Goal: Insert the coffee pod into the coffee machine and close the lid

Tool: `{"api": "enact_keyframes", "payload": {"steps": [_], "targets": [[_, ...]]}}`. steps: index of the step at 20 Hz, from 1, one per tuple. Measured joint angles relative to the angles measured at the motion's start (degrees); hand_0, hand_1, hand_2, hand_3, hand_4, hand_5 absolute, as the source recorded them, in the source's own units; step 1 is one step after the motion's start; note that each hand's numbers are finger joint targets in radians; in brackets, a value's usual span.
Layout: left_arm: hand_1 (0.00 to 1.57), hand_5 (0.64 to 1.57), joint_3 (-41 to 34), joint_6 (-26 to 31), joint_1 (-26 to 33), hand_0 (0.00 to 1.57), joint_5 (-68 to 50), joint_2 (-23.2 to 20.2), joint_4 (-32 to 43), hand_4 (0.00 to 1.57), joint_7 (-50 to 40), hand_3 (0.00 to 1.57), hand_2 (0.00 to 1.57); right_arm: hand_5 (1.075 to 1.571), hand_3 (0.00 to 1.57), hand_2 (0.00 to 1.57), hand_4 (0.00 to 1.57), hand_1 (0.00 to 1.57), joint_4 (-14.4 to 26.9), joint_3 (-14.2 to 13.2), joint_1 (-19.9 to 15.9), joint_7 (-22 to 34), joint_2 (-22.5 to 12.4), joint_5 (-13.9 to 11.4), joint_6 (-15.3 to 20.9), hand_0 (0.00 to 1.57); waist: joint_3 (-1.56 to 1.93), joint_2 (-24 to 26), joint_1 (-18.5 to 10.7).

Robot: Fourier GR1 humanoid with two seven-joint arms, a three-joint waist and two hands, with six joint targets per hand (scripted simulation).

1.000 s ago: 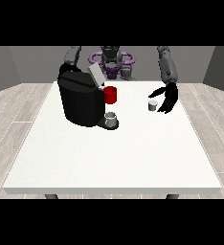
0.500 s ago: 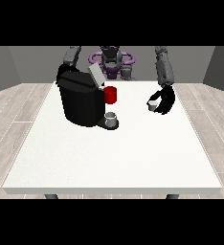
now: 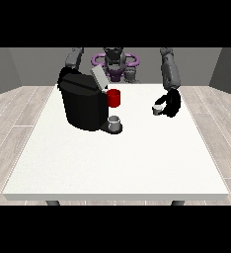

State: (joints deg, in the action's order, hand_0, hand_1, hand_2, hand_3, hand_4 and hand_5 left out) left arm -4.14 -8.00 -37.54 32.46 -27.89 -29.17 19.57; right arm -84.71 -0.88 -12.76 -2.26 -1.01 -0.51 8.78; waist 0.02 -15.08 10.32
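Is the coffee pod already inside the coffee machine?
No, the coffee pod is at the hand at the view's right, well apart from the coffee machine, whose lid stands open.

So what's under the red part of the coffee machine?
A small grey cup sits under the red part, on the coffee machine base. What's inside the cup cannot be seen.

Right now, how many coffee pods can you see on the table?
1: a small pale cylindrical coffee pod, at the black robot hand at the view's right. Others may be hidden behind the black coffee machine.
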Motion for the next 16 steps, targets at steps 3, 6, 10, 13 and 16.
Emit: {"api": "enact_keyframes", "payload": {"steps": [3,6,10,13,16], "targets": [[1.47,1.571,0.3,0.8,-1.1,1.47,0.3,0.6,-0.6,0.61,0.6,1.41,1.47,1.571,0.00,0.00,0.43,0.00,2.1,-1.0,0.0,-1.2,0.1,0.8,0.0,0.00,-0.02,0.8,-0.6],[1.40,1.571,0.9,3.1,-1.9,1.40,0.4,0.7,-1.7,0.60,2.3,1.36,1.42,1.571,0.00,0.00,0.46,0.00,3.9,-2.1,0.1,-1.0,-0.3,1.5,-0.1,0.00,-0.02,2.5,-1.5],[1.29,1.571,0.9,7.2,-5.3,1.29,0.1,-0.2,-3.0,0.56,2.0,1.34,1.36,1.571,0.00,0.00,0.49,0.00,5.8,-2.0,-0.1,-1.2,-0.1,1.6,-0.7,0.00,-0.01,4.2,-1.3],[1.26,1.571,1.3,9.8,-7.6,1.26,0.2,0.3,-4.3,0.54,0.7,1.29,1.33,1.571,0.00,0.00,0.44,0.00,7.8,-2.0,-0.4,-1.5,-0.1,1.7,-0.2,0.00,-0.01,5.7,-1.6],[1.23,1.571,1.7,11.6,-10.0,1.23,0.4,1.0,-5.8,0.57,-0.4,1.29,1.32,1.571,0.00,0.00,0.47,0.00,9.8,-2.2,-1.6,-2.1,-0.3,1.7,-0.1,0.00,0.00,6.0,-1.9]]}}
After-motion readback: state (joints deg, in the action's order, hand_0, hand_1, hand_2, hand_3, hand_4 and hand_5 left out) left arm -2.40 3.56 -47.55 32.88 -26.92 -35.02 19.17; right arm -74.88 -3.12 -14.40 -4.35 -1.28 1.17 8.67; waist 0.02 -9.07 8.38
